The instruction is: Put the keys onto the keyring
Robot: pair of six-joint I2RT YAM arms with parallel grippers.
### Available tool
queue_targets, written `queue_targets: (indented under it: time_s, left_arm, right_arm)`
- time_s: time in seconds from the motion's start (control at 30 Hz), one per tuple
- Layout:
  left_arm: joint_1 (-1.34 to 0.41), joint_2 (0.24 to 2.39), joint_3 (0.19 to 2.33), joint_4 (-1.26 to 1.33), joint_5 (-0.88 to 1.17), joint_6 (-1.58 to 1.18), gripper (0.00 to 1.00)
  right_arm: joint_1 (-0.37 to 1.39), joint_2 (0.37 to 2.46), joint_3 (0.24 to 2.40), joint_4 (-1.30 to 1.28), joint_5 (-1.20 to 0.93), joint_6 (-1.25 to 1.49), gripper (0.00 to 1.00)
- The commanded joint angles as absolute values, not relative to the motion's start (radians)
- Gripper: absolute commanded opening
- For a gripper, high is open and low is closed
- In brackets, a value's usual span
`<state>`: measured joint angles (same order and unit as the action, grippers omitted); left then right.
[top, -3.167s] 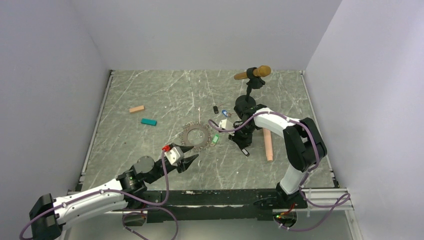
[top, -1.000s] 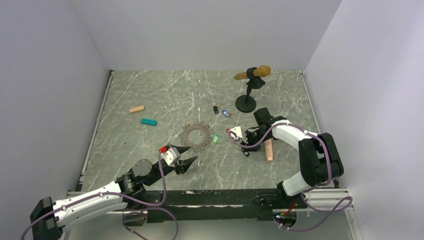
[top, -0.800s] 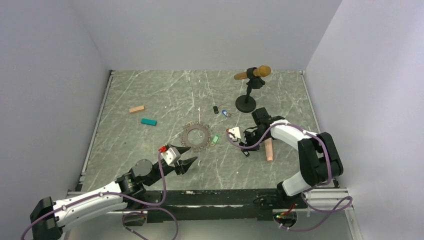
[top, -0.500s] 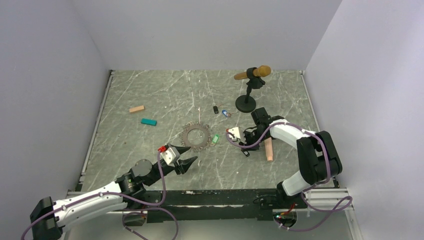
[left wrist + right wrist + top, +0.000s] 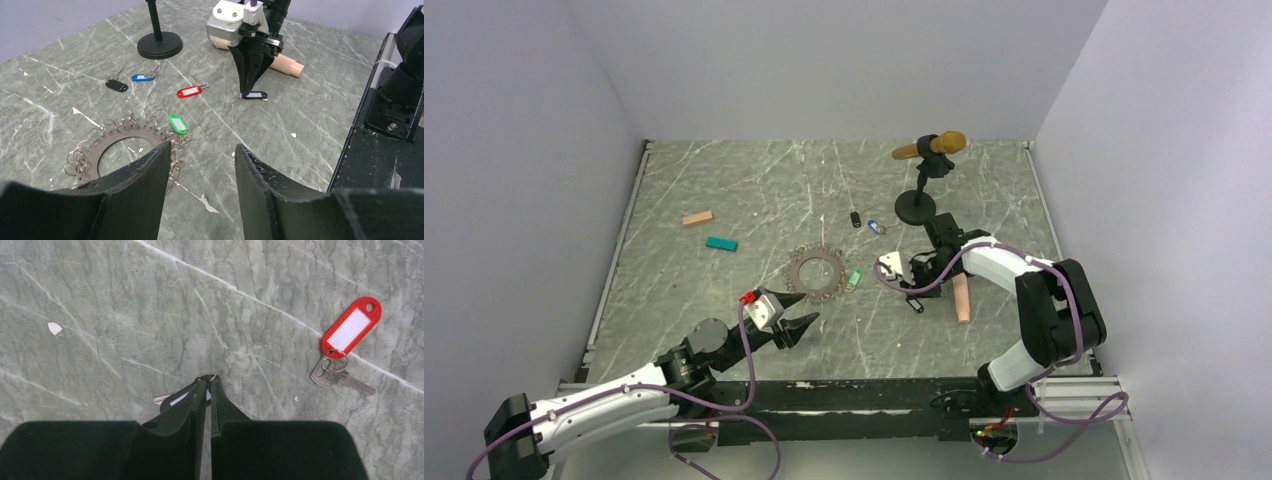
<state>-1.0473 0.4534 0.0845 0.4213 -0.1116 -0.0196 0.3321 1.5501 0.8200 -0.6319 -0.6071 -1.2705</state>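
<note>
The right gripper [image 5: 248, 91] stands at a slant on the table [image 5: 724, 190], a little right of its middle, with the tips on the black-tagged key [image 5: 257, 95]. In the wrist view its jaws stand almost together, with only a slit between them. The key's thin wire loop sits right at the tips, but I cannot tell whether it is pinched. The tag lies flat on the stone beneath.

The left gripper [image 5: 202, 150] hangs near the front edge, jaws wide apart and empty. The keyring [image 5: 801, 272] lies ahead of it, about mid-table, with a green-tagged key [image 5: 177, 123] against its rim. A red-tagged key [image 5: 350, 327] lies near the right gripper. A blue-tagged key [image 5: 143, 77] and another black one [image 5: 116, 85] lie towards the far edge, by the microphone stand [image 5: 160, 47].

To my eye the worry is the loop. It is thin and lies flat, so it may squirt out from between the tips, or they may come up with nothing. Pressing harder risks scraping the stone. Nothing holds the keyring, so it may slide when a key is pushed at it.
</note>
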Motion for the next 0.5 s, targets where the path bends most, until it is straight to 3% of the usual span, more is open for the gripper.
queue_targets:
  time_s: [0.0, 0.33, 0.47]
  left_arm:
    - [-1.043, 0.447, 0.080, 0.465, -0.123, -0.033, 0.55]
    - [-1.043, 0.453, 0.078, 0.473, -0.120, -0.037, 0.55]
    - [-1.043, 0.453, 0.078, 0.472, -0.119, -0.036, 0.55]
  right_arm:
    - [0.337, 1.552, 0.853, -0.615, -0.620, -1.263, 0.11]
    - [0.339, 1.570, 0.878, -0.630, -0.618, -1.232, 0.00]
    - [0.346, 1.583, 0.911, -0.651, -0.604, -1.197, 0.00]
